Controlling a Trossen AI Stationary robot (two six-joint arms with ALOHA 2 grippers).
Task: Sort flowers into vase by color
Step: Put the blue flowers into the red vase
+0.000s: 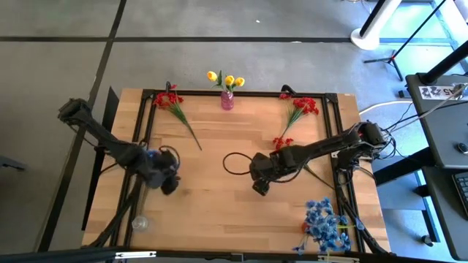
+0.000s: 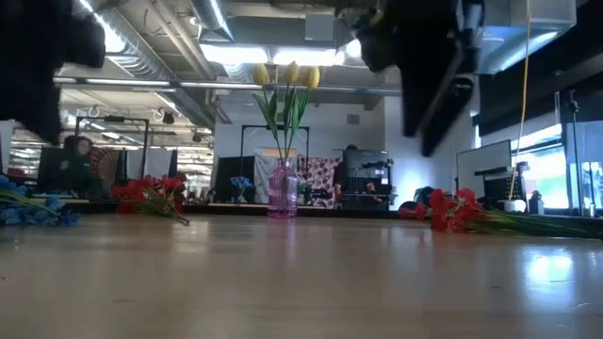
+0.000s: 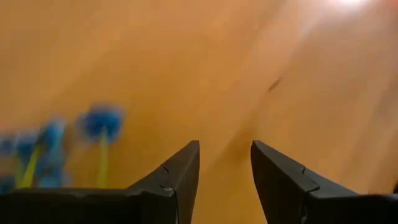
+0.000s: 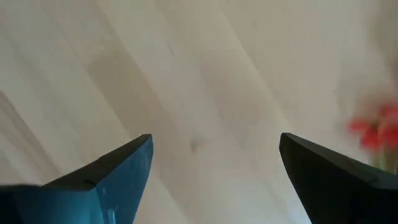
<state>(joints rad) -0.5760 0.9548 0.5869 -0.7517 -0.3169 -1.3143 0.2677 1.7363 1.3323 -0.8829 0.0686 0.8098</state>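
Note:
Three yellow tulips (image 1: pixel 226 79) stand in a small pink vase (image 1: pixel 227 100) at the middle of the table's far edge; the low view shows the vase (image 2: pixel 283 193) upright. One red bunch (image 1: pixel 171 101) lies flat at the far left and another red bunch (image 1: pixel 298 111) at the far right. Blue flowers (image 1: pixel 325 223) lie in a heap at the near right corner. My left gripper (image 1: pixel 169 181) hovers open over bare wood left of centre and holds nothing. My right gripper (image 1: pixel 259 187) hovers wide open near the table's middle, also holding nothing.
A clear glass vessel (image 1: pixel 139 222) stands near the near left corner. A black cable loop (image 1: pixel 235 162) sticks out from my right arm's wrist above the wood. A dark frame rail (image 1: pixel 241 93) runs along the far edge and both sides. Bare wood (image 1: pixel 212 212) stretches between the arms.

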